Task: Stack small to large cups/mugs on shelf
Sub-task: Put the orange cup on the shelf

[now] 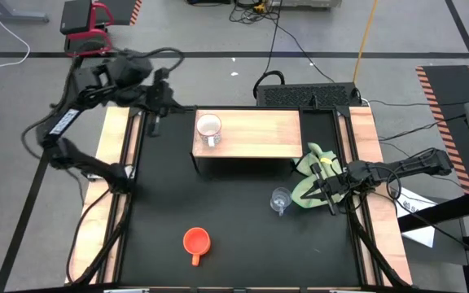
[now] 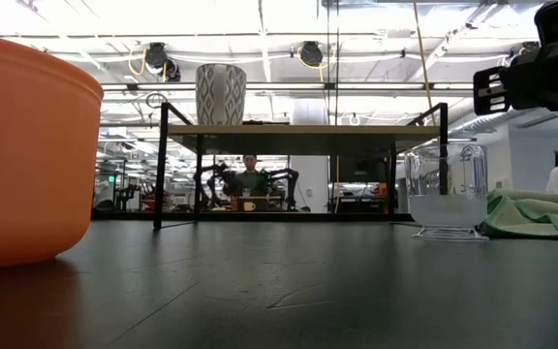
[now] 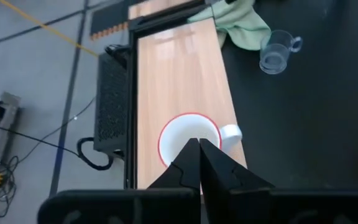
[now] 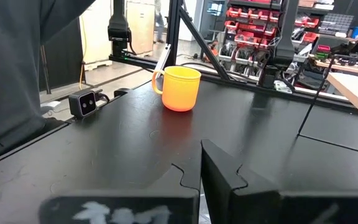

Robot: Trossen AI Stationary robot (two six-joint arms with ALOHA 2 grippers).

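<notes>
The white mug (image 1: 208, 128) stands upright on the left end of the light-wood shelf (image 1: 259, 134). It also shows in the low view (image 2: 221, 94). The clear glass cup (image 1: 280, 199) stands on the black table in front of the shelf's right end. The orange mug (image 1: 195, 241) stands near the table's front edge and shows in the right wrist view (image 4: 180, 88). My left gripper (image 1: 155, 122) is shut and empty, raised off the shelf's left end, and points toward the white mug (image 3: 188, 140). My right gripper (image 1: 322, 194) is shut and empty, raised over the cloth to the glass cup's right.
A yellow-green cloth (image 1: 312, 172) lies crumpled at the table's right, between the shelf's right end and my right gripper. Pale wooden strips (image 1: 116, 163) run along both table sides. A person sits in the room behind the table (image 2: 250, 174).
</notes>
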